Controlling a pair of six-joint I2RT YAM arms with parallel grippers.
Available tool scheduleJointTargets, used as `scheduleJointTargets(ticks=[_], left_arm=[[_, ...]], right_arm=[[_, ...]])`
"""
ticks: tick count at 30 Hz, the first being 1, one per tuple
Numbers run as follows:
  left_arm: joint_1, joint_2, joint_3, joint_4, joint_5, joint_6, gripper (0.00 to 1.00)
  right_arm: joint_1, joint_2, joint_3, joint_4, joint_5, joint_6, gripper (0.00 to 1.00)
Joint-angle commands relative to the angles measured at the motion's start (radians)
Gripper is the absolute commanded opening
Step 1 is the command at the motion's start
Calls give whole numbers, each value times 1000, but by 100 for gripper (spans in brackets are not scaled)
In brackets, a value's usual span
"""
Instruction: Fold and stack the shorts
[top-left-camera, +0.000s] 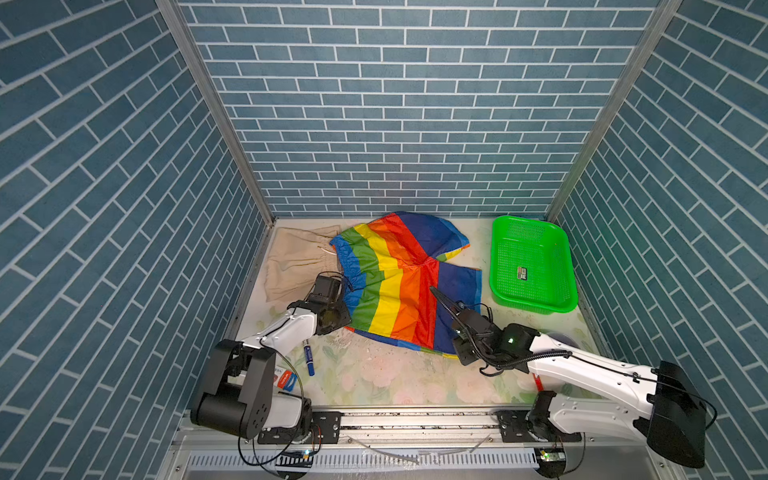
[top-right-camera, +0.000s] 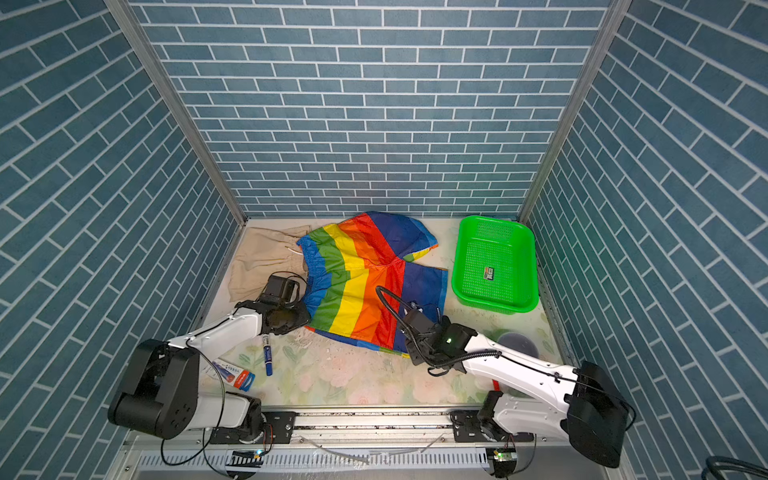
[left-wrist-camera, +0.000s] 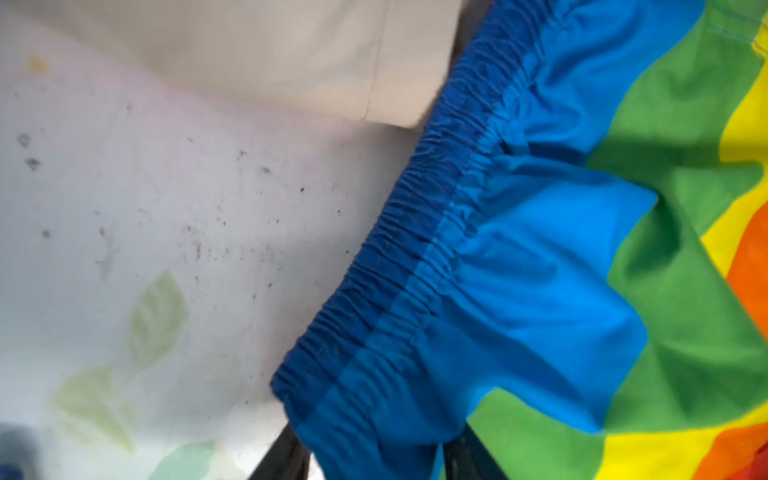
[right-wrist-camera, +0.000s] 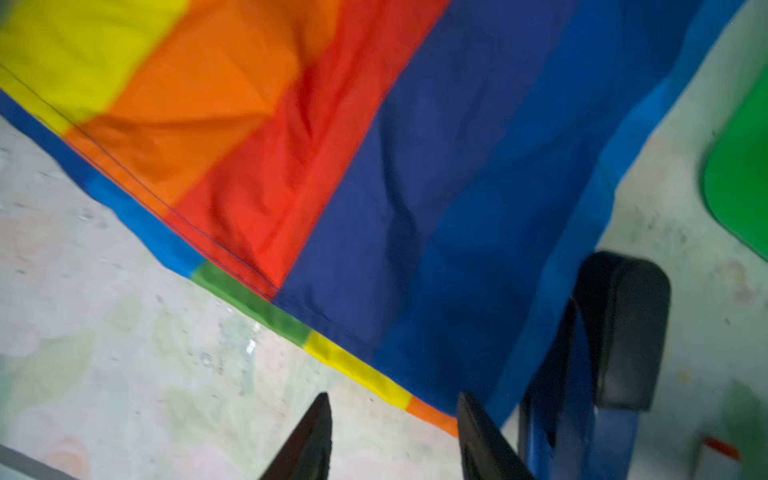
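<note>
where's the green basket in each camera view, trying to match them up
Top view: green basket at far right, to the right of the rainbow shorts.
Top view: green basket in the same place, right of the shorts.
Left wrist: not in it.
Right wrist: a blurred green corner beyond the shorts' blue edge.
Shared landmark: the rainbow shorts, seen in all four views.

Rainbow-striped shorts lie spread out at centre, blue waistband touching rumpled beige shorts at far left.
</note>
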Motion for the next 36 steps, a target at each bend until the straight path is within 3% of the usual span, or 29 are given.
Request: scheduleJointTargets(ticks=[1,5,9,11,17,32,34,36], left_arm=[[-4,14,4,19,-25,-1,42],[-4,15,2,17,-37,2,34],[-4,17,13,3,-39,7,16],[-2,16,16,-6,-43,12,13],[-2,16,10,-10,-47,15,13],[5,33,16,-10,-31,18,12],[5,33,17,-9,-27,17,12],[5,30,14,-10,-24,15,12]], right_arm=[[4,-9,-5,-180,32,99,53],[6,-11,-61,-128,21,131,55],[4,53,-76,-27,-3,134,57],[3,96,-78,7,-21,133,58],[-3,178,-79,106,-33,139,62],[-44,214,-187,229,-140,175,58],[-44,231,-189,229,-138,179,51],[-45,247,-188,227,-135,185,30]])
